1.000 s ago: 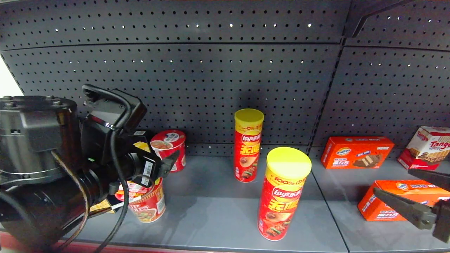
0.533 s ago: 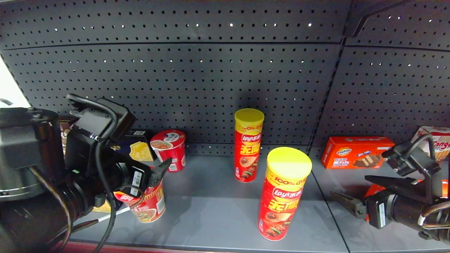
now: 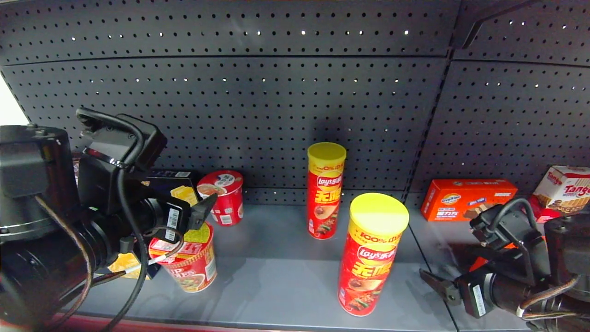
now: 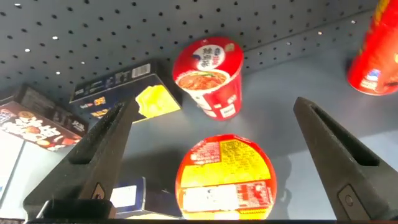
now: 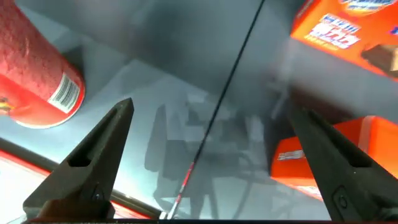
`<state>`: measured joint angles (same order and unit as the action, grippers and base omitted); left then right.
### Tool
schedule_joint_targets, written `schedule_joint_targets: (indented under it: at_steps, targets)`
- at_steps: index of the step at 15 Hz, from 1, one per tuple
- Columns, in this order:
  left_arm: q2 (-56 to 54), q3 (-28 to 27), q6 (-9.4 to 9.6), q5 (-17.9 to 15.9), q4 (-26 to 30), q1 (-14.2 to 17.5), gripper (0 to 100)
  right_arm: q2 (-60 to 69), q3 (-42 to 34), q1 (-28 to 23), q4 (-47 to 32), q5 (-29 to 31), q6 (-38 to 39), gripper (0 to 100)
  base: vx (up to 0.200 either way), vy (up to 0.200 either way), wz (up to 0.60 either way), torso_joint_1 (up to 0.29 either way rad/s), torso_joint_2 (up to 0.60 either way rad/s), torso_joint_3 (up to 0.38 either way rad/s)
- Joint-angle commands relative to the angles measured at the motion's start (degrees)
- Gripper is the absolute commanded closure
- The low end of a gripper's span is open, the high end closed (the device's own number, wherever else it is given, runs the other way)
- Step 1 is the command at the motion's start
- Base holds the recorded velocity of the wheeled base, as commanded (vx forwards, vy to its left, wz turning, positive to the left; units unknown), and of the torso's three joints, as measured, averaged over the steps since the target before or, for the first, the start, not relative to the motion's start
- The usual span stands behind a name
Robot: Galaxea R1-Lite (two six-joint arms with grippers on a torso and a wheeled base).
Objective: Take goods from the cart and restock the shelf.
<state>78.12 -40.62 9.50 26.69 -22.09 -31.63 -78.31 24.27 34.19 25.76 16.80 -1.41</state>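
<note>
On the grey shelf point(image 3: 276, 272) a red cup noodle point(image 3: 189, 260) stands near the front edge, with a second cup noodle point(image 3: 223, 196) behind it by the pegboard. My left gripper point(image 3: 203, 214) hovers open just above and in front of the front cup noodle point(image 4: 225, 177), its fingers point(image 4: 102, 155) spread wider than the lid and holding nothing. Two red chip cans with yellow lids stand mid-shelf, one at the back point(image 3: 325, 191) and one at the front point(image 3: 371, 256). My right gripper point(image 3: 442, 272) is open and empty, low over the shelf to the right of the front can point(image 5: 34, 68).
Orange biscuit boxes point(image 3: 465, 198) point(image 5: 329, 155) and a white and red box point(image 3: 564, 186) lie on the right shelf section. A dark box with a yellow picture point(image 4: 134, 93) and other boxes sit at the far left. The perforated back panel point(image 3: 276, 115) closes the rear.
My left gripper has barely moved, still partly covering the front cup noodle's lid. My right arm has come in from the right edge, lower and leftward toward the front can.
</note>
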Motion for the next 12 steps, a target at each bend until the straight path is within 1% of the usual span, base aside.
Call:
schedule_joint_targets:
  at_steps: [1,2,4,7,12]
  targets:
    - [0.3,0.4,0.0,0.0,0.0,0.0,0,-2.2,0.4,1.4,0.3,0.1,2.1,0,0.0,0.0,0.0,0.0,0.0,0.0]
    - [0.3,0.5,0.0,0.1,0.0,0.0,0,-2.6,0.6,1.8,0.4,0.1,2.8,0,0.0,0.0,0.0,0.0,0.0,0.0]
    - [1.2,-0.3,0.08,1.4,0.0,0.1,0,-3.5,1.4,3.9,0.5,0.1,3.5,0,0.0,0.0,0.0,0.0,0.0,0.0]
    - [1.2,0.1,0.08,1.6,0.2,0.1,0,-4.1,1.8,7.4,1.8,0.3,4.1,0,0.0,0.0,0.0,0.0,0.0,0.0]
    - [1.6,-0.9,0.17,1.6,0.1,0.5,0,-6.7,3.9,8.2,1.8,0.2,4.1,0,0.0,0.0,0.0,0.0,0.0,0.0]
